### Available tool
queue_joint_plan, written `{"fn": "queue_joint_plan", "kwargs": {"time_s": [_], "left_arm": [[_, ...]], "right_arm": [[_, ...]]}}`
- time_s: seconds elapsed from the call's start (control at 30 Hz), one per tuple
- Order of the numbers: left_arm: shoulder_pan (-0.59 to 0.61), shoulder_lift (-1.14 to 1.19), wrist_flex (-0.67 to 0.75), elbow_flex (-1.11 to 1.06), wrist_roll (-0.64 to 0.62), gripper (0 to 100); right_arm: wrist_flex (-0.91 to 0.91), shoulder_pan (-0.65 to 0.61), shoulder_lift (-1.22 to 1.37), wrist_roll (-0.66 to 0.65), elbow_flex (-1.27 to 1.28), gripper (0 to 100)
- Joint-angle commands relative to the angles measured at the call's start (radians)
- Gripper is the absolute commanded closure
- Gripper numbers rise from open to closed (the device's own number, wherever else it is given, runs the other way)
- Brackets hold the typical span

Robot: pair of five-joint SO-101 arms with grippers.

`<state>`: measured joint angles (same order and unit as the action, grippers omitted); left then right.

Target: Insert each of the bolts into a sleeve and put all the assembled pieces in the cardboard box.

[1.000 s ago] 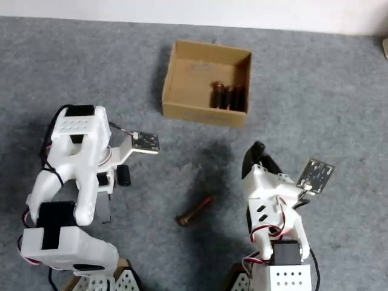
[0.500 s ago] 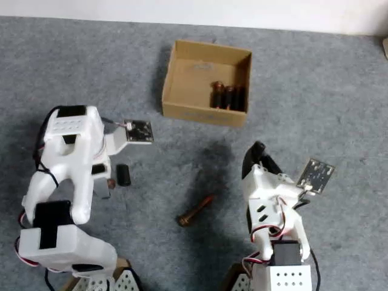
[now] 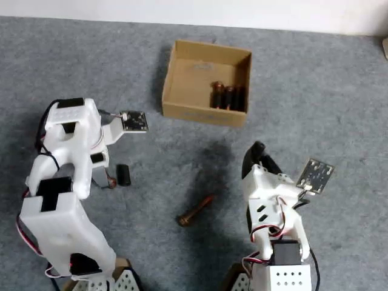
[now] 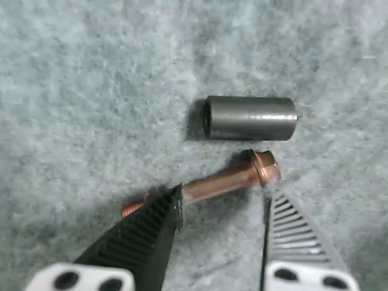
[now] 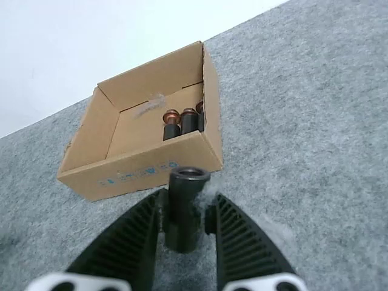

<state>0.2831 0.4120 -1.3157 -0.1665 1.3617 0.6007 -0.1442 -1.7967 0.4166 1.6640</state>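
Several assembled pieces (image 5: 182, 123) lie in the box (image 3: 182, 112). Two bolts are not yet sleeved: a loose bolt (image 3: 194, 210) on the tabletop (image 3: 315, 91), and a second bolt (image 4: 227, 180) just beside a lying sleeve (image 4: 250, 117), straddled by the low, part-open, empty left claw (image 4: 223, 203). The right claw (image 5: 185, 209) hangs short of the box, clamped on an upright sleeve (image 5: 188, 179).

Your left hand (image 4: 224, 197) points straight down, fingers (image 4: 145, 236) spread apart; your right hand (image 5: 187, 205), angled forward, is clamped on a sleeve (image 5: 189, 177).
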Motion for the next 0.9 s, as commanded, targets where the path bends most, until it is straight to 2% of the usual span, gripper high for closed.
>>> {"fn": "queue_joint_plan", "kwargs": {"time_s": [0.0, 0.23, 0.87], "left_arm": [[0.024, 0.038, -0.014, 0.048, 0.902, 79], [0.030, 0.038, -0.153, 0.090, 0.896, 79], [0.099, 0.048, -0.173, 0.077, 0.891, 79]], "right_arm": [[-0.033, 0.005, -0.005, -0.014, 0.001, 99.5], [-0.033, 0.005, -0.005, -0.014, 0.001, 99.5], [-0.033, 0.007, -0.005, -0.014, 0.001, 99.5]]}}
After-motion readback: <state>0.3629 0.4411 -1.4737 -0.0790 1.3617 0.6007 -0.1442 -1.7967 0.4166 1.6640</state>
